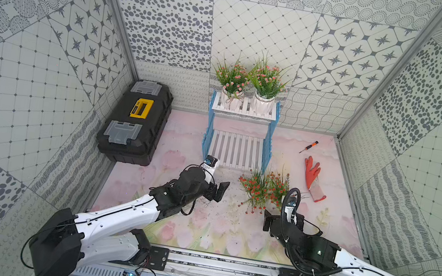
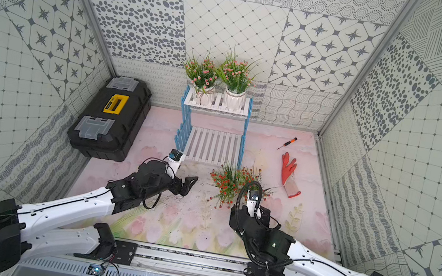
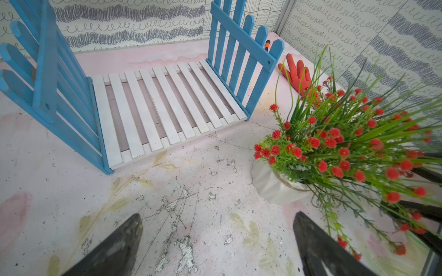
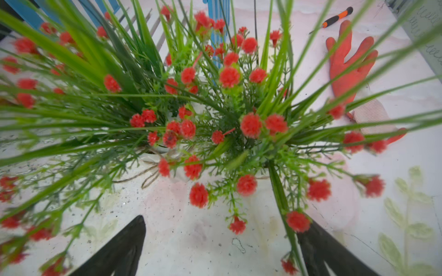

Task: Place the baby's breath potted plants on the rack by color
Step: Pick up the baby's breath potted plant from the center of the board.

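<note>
The two red-blossomed plants [image 1: 261, 188] [image 2: 232, 181] stand together on the worktop [image 1: 198, 229], foliage mingled, just off the near right corner of the rack [image 1: 268, 149]. The two pink-blossomed plants [image 1: 249, 81] stand side by side on its upper shelf [image 1: 244, 110].

The right jaws are spread wide on the near side of the red pair and point into it. In the right wrist view trailing stems [image 4: 284, 208] hang between and across them, and nothing is gripped.

The left jaws, also spread wide, hang over worktop to the left of the red pair, apart from it. One white pot [image 3: 275, 186] sits ahead and to the side of them.

A glove [image 1: 313, 178] and a screwdriver [image 1: 308, 146] lie to the right, and a toolbox [image 1: 134, 121] lies far left.
</note>
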